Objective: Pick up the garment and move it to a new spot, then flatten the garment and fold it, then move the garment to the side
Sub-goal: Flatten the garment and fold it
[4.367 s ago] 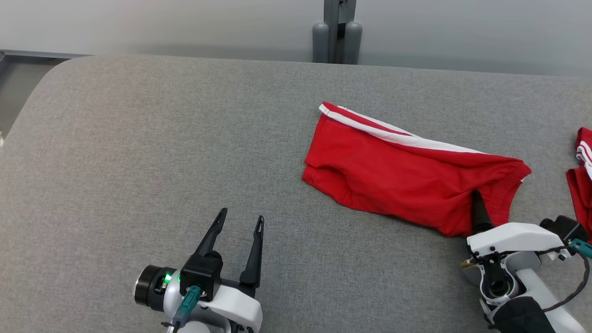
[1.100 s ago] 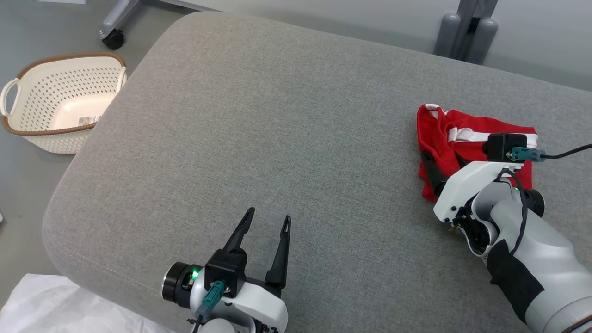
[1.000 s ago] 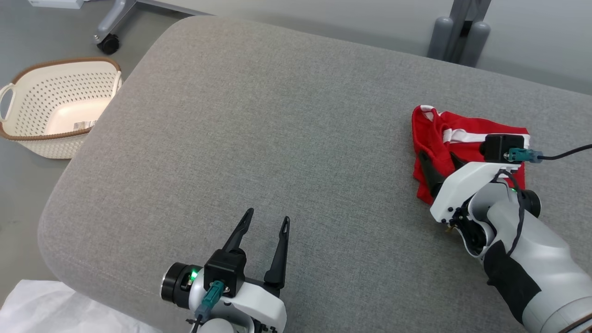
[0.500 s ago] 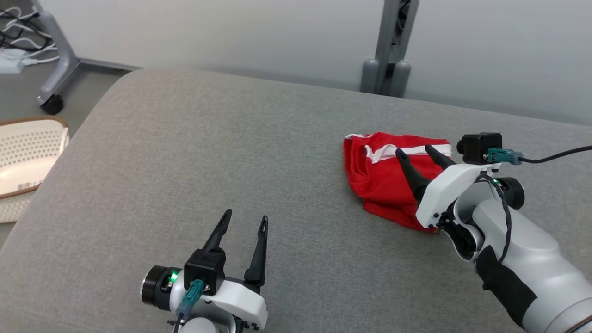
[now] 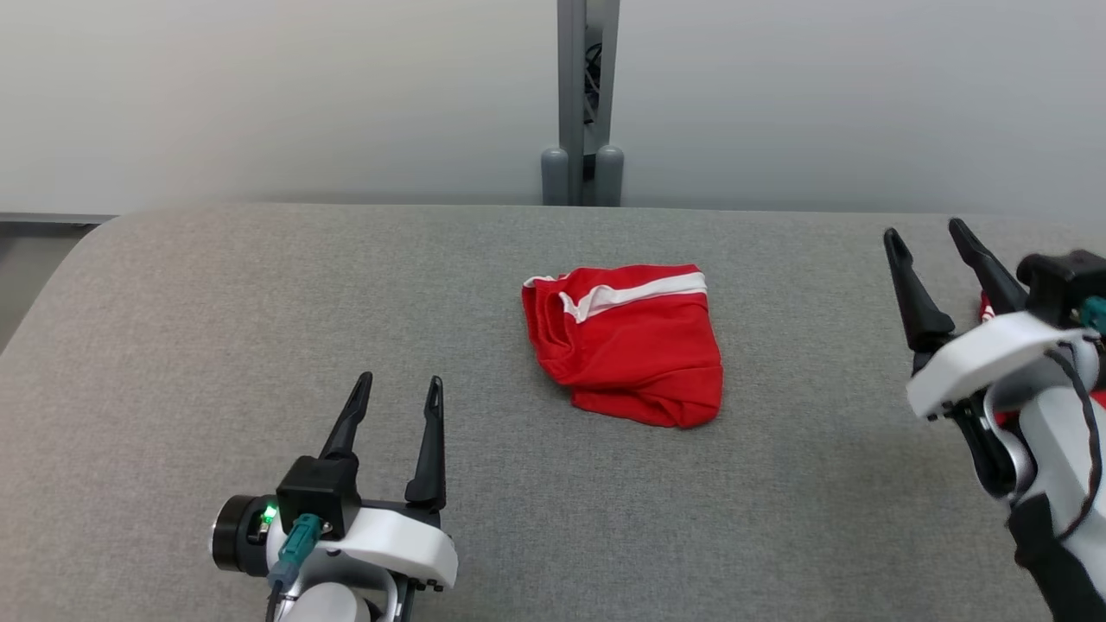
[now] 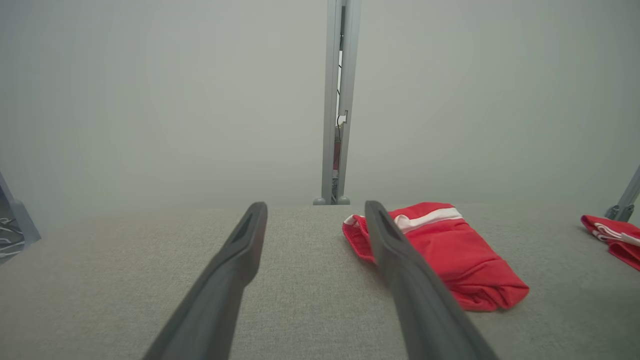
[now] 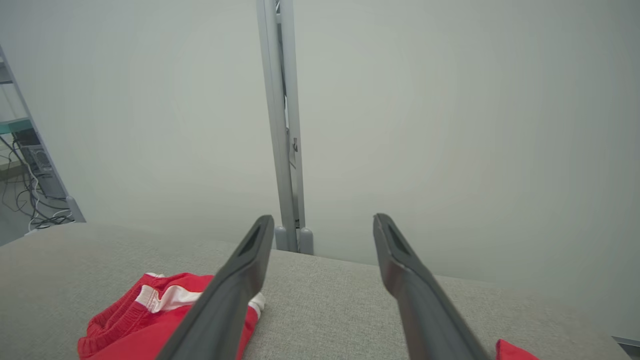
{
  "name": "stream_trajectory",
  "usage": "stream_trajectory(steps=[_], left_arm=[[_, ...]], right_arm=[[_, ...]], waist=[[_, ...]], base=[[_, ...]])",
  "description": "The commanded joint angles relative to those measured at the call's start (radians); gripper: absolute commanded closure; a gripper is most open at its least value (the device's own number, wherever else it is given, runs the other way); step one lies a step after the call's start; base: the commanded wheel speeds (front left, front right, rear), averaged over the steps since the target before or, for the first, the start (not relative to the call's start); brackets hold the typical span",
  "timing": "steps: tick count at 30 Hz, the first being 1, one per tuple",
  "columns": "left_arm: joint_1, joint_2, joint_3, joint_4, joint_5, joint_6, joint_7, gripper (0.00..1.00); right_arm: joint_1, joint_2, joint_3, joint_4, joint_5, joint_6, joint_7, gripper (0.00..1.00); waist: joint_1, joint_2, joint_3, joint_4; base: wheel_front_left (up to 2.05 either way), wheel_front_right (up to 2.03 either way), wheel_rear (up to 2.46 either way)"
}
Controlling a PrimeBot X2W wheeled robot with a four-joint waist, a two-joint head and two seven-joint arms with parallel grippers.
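Note:
The garment point(image 5: 635, 345), red shorts with a white stripe, lies folded into a compact bundle on the grey cushioned table point(image 5: 216, 328), near its middle. It also appears in the left wrist view as the garment point(image 6: 460, 255) and in the right wrist view as the garment point(image 7: 135, 320). My left gripper point(image 5: 396, 389) rests open at the lower left, well short of the garment, nothing between its fingers. Raised at the right edge, my right gripper point(image 5: 924, 231) is open and empty, clear of the garment.
A second red and white cloth point(image 6: 612, 237) lies at the table's far right, partly behind my right wrist point(image 5: 994, 363). A grey post point(image 5: 581, 95) on two round feet stands behind the table against the pale wall.
The right gripper has lifted off the folded garment and drawn back to the right, leaving it lying on the table. The head camera has swung, shifting the whole picture. The left gripper stays open.

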Motion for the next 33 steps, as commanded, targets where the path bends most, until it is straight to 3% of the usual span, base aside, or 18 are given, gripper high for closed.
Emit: stream_trajectory(steps=[1,5,9,14,22,23,33], left_arm=[[0.014,0.004,0.017,-0.007,-0.004,0.001,-0.003,0.0],[0.03,0.005,0.039,-0.014,-0.004,-0.003,-0.003,0.0],[0.046,0.004,0.048,-0.015,-0.005,-0.002,-0.003,0.0],[0.057,0.004,0.044,-0.016,-0.004,-0.007,-0.003,0.0],[0.045,0.004,0.025,-0.02,0.001,-0.012,-0.003,0.0],[0.047,0.004,0.023,-0.021,0.001,-0.011,-0.003,0.0],[0.002,0.004,-0.015,-0.026,0.002,-0.005,-0.003,0.0]], right_arm=[[0.09,0.023,-0.101,-0.073,-0.066,0.001,-0.001,0.0],[0.266,0.083,-0.262,-0.219,-0.211,0.001,-0.001,0.0],[0.358,0.128,-0.325,-0.278,-0.282,0.001,-0.001,0.0],[0.414,0.173,-0.36,-0.311,-0.339,0.001,-0.001,0.0],[0.419,0.186,-0.389,-0.322,-0.346,0.001,-0.001,0.0],[0.419,0.182,-0.381,-0.326,-0.345,0.001,-0.001,1.0],[0.288,0.119,-0.258,-0.311,-0.319,0.001,-0.001,1.0]], waist=[[0.0,0.0,-0.002,-0.025],[0.0,0.0,-0.004,-0.042],[0.0,0.0,-0.003,-0.051],[0.0,0.0,-0.003,-0.052],[0.0,0.0,0.005,-0.012],[0.0,0.0,0.009,-0.006],[0.0,0.0,0.123,0.073]], base=[[0.0,0.0,0.0],[0.0,0.0,0.0],[0.0,0.0,0.0],[0.0,0.0,0.0],[0.0,0.0,0.0],[0.0,0.0,0.0],[0.0,0.0,0.0]])
